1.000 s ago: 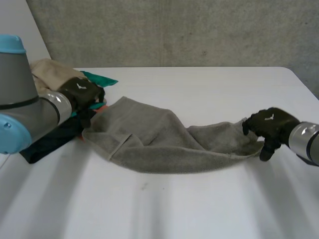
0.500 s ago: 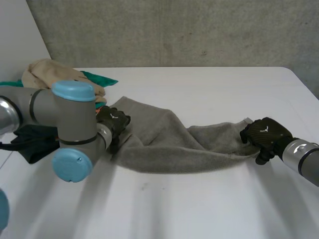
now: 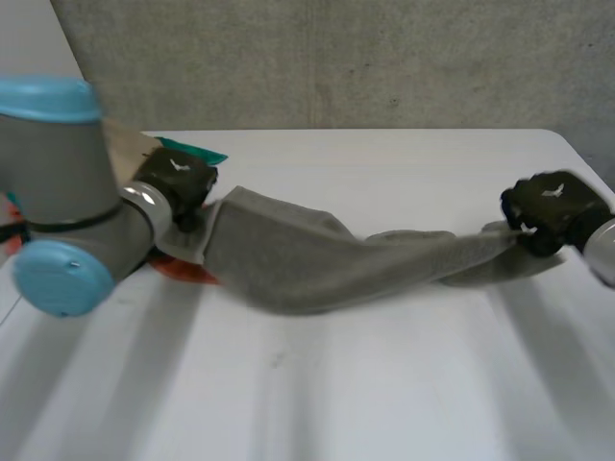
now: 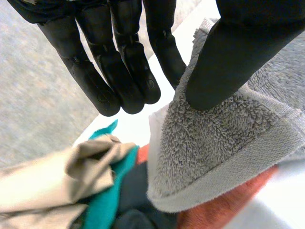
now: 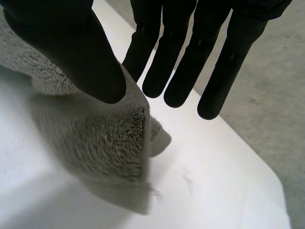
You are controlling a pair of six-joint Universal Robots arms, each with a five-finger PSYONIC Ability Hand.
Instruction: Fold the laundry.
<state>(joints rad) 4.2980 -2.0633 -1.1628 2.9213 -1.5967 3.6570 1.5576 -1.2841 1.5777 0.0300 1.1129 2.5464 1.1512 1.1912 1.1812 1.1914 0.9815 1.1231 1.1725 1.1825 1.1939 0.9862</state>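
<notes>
Towel (image 3: 317,269) lies across table (image 3: 384,384) — clothes pile (image 4: 57,176) at left.

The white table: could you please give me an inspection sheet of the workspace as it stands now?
Surface: white table, carrying the laundry.
Job's things: grey towel stretched between both hands; pile of other laundry (beige, teal, orange, dark) beside the left hand.
Clutter: nothing seen.
Hands: left hand, thumb and fingers pinch a towel corner; right hand pinches the opposite end.
Cables: a black one by the left arm.
Surroundings: grey concrete wall behind the table.
</notes>
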